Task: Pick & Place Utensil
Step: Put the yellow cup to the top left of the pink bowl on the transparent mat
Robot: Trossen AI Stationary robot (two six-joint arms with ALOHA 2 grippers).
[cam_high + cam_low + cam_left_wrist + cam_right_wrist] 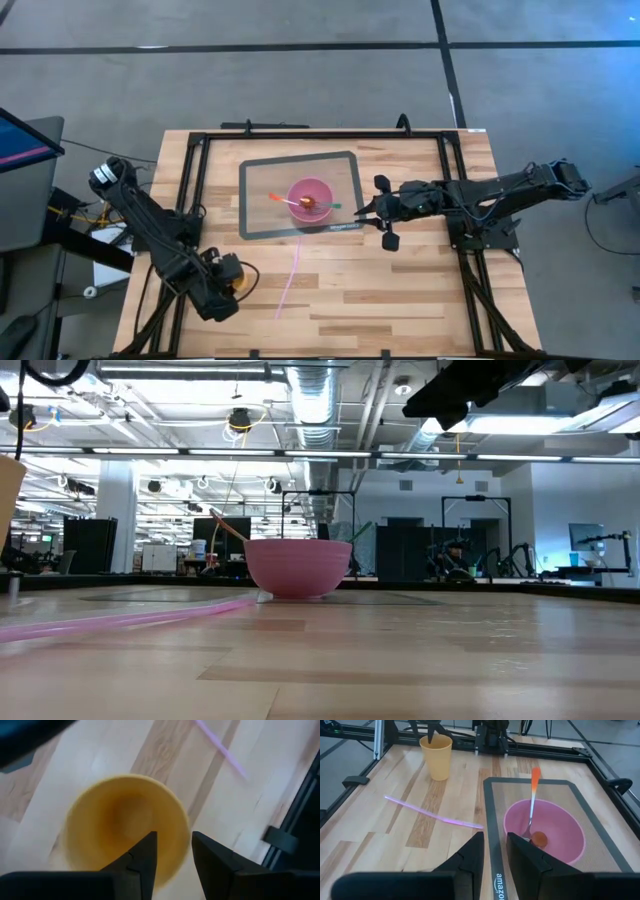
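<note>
A pink bowl (pixel 310 200) stands on a grey mat (pixel 255 185) at mid table; it also shows in the right wrist view (pixel 545 830). An orange-handled utensil (pixel 534 795) leans in it, head down on the bowl's bottom. A pink straw (pixel 290 280) lies flat on the wood. A yellow cup (pixel 241 279) stands upright at the near left. My left gripper (pixel 173 851) is open right above the cup (pixel 120 820), one finger over its inside and one outside its rim. My right gripper (pixel 495 851) is open and empty, just right of the bowl.
Black frame rails (pixel 195 170) run along the table's left, far and right sides. The straw (pixel 432 812) lies between the cup (pixel 436 750) and the mat. Bare wood spans the near side (pixel 400 300).
</note>
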